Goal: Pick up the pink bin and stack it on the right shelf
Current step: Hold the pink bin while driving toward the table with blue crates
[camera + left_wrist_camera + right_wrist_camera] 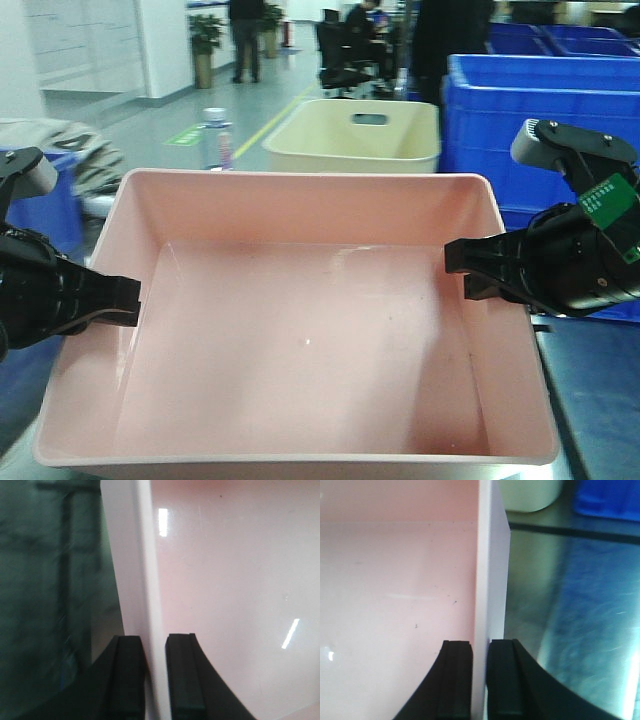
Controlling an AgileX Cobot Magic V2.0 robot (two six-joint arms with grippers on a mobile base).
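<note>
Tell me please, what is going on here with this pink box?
A two-armed robot is holding the pink bin by its side walls. The left claw is closed over the left wall and the right claw over the right wall, each with one finger inside and one outside. The bin is empty. The dark glossy shelf lies just to its right, and a cream tub and blue crates stand behind. The bin is lifted.
</note>
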